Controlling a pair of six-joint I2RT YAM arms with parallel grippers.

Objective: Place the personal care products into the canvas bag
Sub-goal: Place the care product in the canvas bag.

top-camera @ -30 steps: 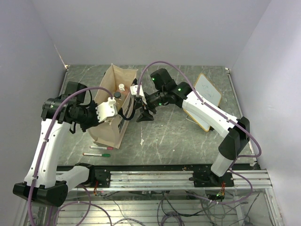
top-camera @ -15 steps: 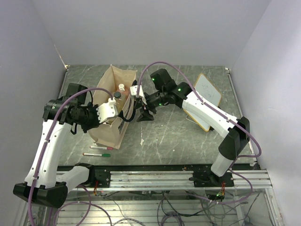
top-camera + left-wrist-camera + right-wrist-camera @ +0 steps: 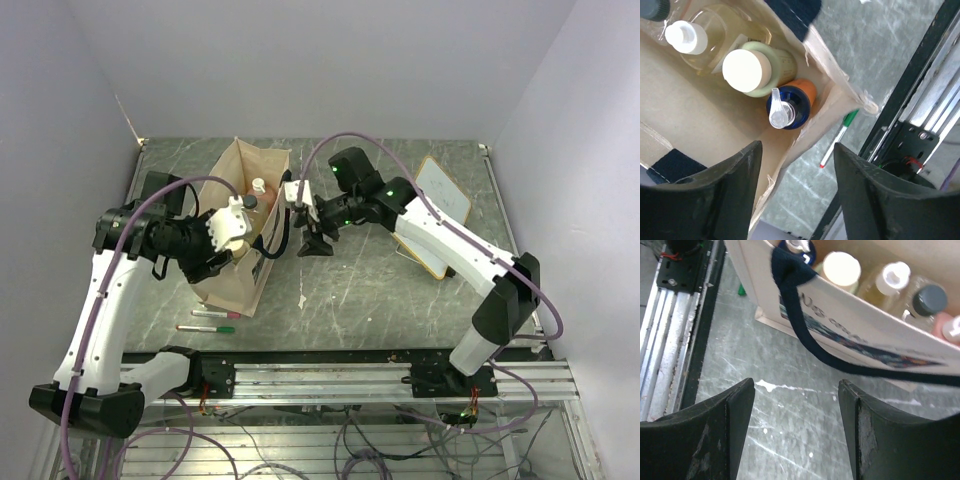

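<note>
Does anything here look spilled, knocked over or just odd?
Nothing spilled or broken. The bottles sit caps-up inside the canvas bag; one navy strap droops over its printed side, slightly untidy.

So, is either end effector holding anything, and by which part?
Nothing. Left end effector is open above the beige canvas bag; right end effector is open beside it.

matt canvas bag; glossy plastic bottles

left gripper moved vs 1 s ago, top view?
Yes, slightly. The left gripper has shifted to the right, over the open top of the canvas bag.
</note>
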